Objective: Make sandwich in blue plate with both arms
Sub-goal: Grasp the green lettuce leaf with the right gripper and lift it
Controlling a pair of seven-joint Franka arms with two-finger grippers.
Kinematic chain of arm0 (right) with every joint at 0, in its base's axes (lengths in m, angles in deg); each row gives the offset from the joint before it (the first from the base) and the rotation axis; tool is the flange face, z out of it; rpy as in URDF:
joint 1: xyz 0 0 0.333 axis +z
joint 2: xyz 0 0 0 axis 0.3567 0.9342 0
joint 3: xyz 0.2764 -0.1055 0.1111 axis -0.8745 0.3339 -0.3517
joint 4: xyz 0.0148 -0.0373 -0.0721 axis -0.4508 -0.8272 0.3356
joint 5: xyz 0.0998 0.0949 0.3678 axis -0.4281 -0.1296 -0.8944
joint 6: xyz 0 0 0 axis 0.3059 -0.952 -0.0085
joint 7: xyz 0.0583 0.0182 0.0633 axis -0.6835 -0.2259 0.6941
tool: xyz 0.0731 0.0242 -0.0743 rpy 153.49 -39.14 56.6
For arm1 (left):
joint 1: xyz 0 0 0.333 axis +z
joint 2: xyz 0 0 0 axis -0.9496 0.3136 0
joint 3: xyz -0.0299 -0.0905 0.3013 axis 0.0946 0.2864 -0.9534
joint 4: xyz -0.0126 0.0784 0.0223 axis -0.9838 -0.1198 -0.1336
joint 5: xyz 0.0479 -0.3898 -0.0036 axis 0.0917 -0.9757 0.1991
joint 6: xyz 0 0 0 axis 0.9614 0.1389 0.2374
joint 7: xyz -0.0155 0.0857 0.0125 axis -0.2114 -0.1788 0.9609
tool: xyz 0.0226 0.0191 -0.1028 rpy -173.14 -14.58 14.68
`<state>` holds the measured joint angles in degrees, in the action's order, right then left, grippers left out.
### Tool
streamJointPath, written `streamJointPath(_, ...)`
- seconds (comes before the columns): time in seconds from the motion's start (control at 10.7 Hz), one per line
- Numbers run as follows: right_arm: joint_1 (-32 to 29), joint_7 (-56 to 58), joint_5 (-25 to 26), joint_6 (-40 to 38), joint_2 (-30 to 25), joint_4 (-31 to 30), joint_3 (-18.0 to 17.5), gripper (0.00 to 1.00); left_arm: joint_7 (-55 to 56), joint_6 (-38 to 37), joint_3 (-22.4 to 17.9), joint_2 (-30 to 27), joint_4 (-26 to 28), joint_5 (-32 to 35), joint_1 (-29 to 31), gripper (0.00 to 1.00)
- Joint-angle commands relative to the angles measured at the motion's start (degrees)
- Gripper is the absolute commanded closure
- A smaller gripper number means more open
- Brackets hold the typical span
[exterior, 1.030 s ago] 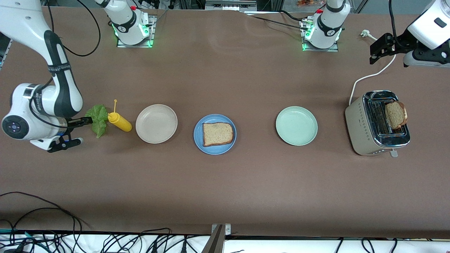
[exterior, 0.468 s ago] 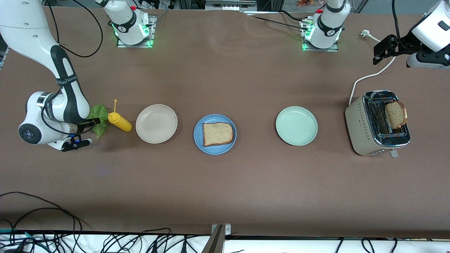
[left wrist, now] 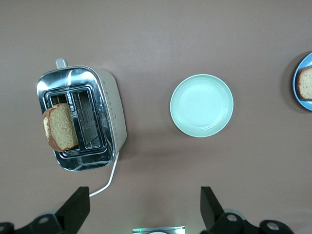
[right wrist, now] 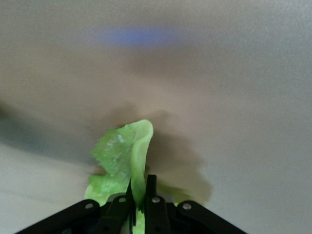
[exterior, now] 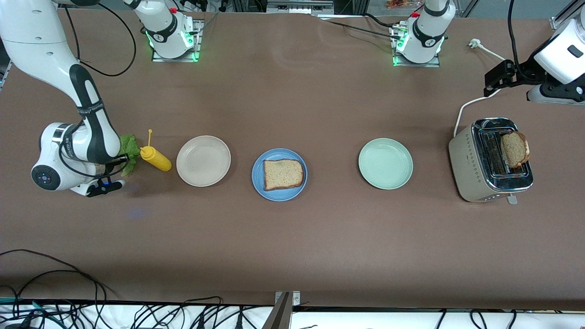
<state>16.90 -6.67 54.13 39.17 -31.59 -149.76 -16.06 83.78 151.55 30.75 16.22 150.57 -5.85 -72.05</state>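
My right gripper (exterior: pixel 119 159) is shut on the ruffled green lettuce leaf (exterior: pixel 129 147) and holds it just above the table, beside the yellow bottle. In the right wrist view the leaf (right wrist: pixel 122 151) stands pinched between the fingertips of the right gripper (right wrist: pixel 139 192). One bread slice (exterior: pixel 283 174) lies on the blue plate (exterior: pixel 257 176) at mid table. A second slice (exterior: pixel 514 149) stands in the toaster (exterior: pixel 475 169). My left gripper (exterior: pixel 491 82) hangs open and empty above the table by the toaster's cord. In the left wrist view it (left wrist: pixel 144 209) is open, with the toaster (left wrist: pixel 109 112) farther off.
A yellow squeeze bottle (exterior: pixel 155 158) lies between the lettuce and the beige-white plate (exterior: pixel 203 161). A pale green plate (exterior: pixel 385 163) sits between the blue plate and the toaster. The toaster's white cord (exterior: pixel 466 107) runs toward the arm bases.
My right arm has moved toward the yellow bottle and closed its gripper on the lettuce, and now hides more of the leaf. My left gripper has shifted slightly above the cord.
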Motion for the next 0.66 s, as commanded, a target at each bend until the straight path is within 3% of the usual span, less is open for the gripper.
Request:
streamJointPath(0.0, -0.1, 1.8, -0.4, -15.4, -0.1, 9.7, -0.4, 1.00, -1.5, -0.7, 0.1, 0.9, -2.2, -1.1, 2.2, 0.00)
streamJointPath(0.37, 1.8, 0.6, 0.0, -38.5, -0.5, 22.7, -0.5, 1.00, -1.4, -0.7, 0.2, 1.0, -2.3, -1.0, 2.1, 0.00)
streamJointPath(0.56, 3.6, -2.8, -0.6, -46.1, -0.8, 27.9, -0.6, 1.00, -1.5, -0.7, 0.2, 1.7, -2.3, -1.0, 2.1, 0.00)
